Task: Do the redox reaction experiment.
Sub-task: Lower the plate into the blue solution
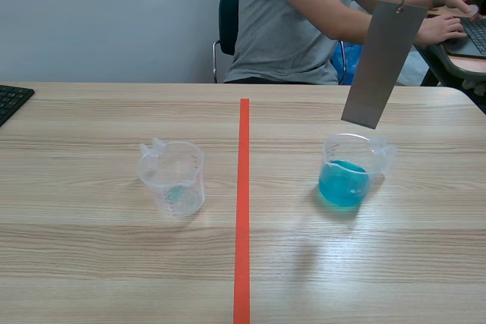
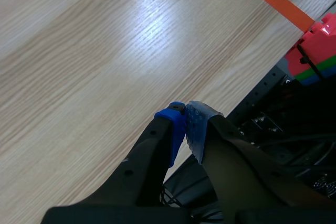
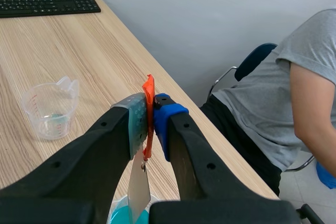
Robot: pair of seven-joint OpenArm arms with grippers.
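Note:
A clear beaker of blue liquid (image 1: pixel 347 174) stands right of the orange tape line. A second clear beaker (image 1: pixel 173 178), with only a greenish trace at its bottom, stands left of the line. Above the blue beaker hangs a grey metal sheet (image 1: pixel 382 62), tilted, its lower edge just over the rim. My right gripper (image 3: pixel 150 109) is shut on the orange tag (image 3: pixel 149 85) that carries the sheet (image 3: pixel 138 187), with the blue beaker (image 3: pixel 119 216) below and the other beaker (image 3: pixel 50 109) ahead. My left gripper (image 2: pixel 185 115) is shut on nothing at the table's edge.
A person (image 1: pixel 304 20) sits across the table, typing at a side desk on the right. A black keyboard (image 1: pixel 11 100) lies at the far left edge. Beyond the table edge by my left gripper are coloured blocks (image 2: pixel 315 45) and cables.

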